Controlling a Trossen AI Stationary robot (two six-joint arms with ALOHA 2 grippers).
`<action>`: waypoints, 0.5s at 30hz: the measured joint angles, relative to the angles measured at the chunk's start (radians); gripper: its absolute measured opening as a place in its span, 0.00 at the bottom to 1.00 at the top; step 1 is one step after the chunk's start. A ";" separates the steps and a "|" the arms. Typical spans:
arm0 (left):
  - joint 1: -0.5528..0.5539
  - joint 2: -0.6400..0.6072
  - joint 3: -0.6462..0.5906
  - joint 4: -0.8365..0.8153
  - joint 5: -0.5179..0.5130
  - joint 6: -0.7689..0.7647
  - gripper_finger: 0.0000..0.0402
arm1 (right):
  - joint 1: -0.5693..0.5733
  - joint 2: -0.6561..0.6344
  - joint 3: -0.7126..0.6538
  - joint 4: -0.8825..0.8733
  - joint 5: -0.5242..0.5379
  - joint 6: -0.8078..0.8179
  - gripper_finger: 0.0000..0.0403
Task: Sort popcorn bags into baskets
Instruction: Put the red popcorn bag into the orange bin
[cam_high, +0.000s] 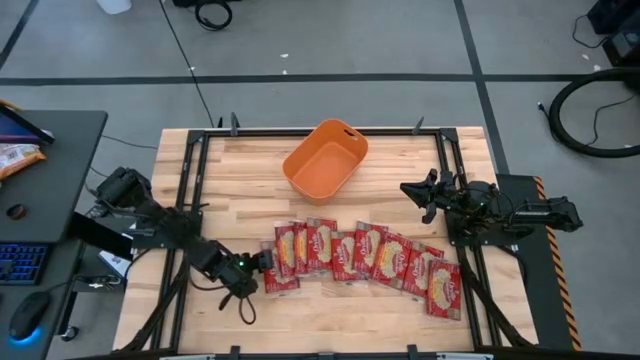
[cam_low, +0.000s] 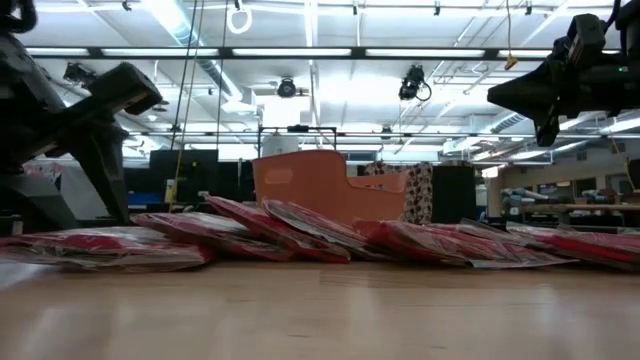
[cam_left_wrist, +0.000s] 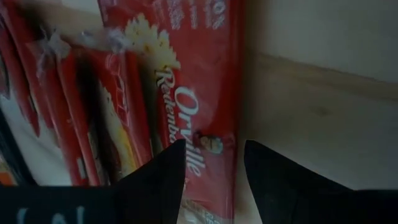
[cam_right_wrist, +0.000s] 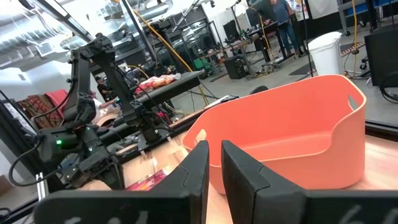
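Several red popcorn bags (cam_high: 370, 255) lie overlapping in a row across the table's near half. The orange basket (cam_high: 325, 160) stands at the far middle with nothing showing inside it. My left gripper (cam_high: 262, 262) is open and tipped down at the row's left end. In the left wrist view its gripper (cam_left_wrist: 212, 149) straddles the long edge of the leftmost bag (cam_left_wrist: 193, 93), one finger over the wrapper and one over bare wood. My right gripper (cam_high: 422, 195) hangs level above the table's right side, facing the basket (cam_right_wrist: 292, 137), with only a narrow gap between its fingers and nothing in it. My left gripper comes at the leftmost bag slanting down from the table's left, its open fingers (cam_left_wrist: 163, 171) set on either side of the bag's long edge (cam_left_wrist: 231, 155). I cannot tell whether they touch the wrapper. The bag lies flat on the table.
Bare wood lies in front of the row (cam_low: 320, 310) and between the row and the basket. A dark frame (cam_high: 190, 200) runs along the table's left and right sides. A desk with a keyboard and mouse (cam_high: 30, 270) stands left of the table.
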 joint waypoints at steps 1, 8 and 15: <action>0.004 0.002 0.000 0.003 0.015 -0.003 0.42 | 0.000 0.000 0.000 0.000 0.000 0.000 0.12; 0.008 0.052 0.003 0.084 0.018 0.003 0.39 | 0.000 0.000 0.000 0.000 0.000 0.000 0.12; 0.001 0.049 0.004 0.069 0.010 -0.166 0.10 | 0.000 0.000 0.000 0.000 -0.001 0.000 0.12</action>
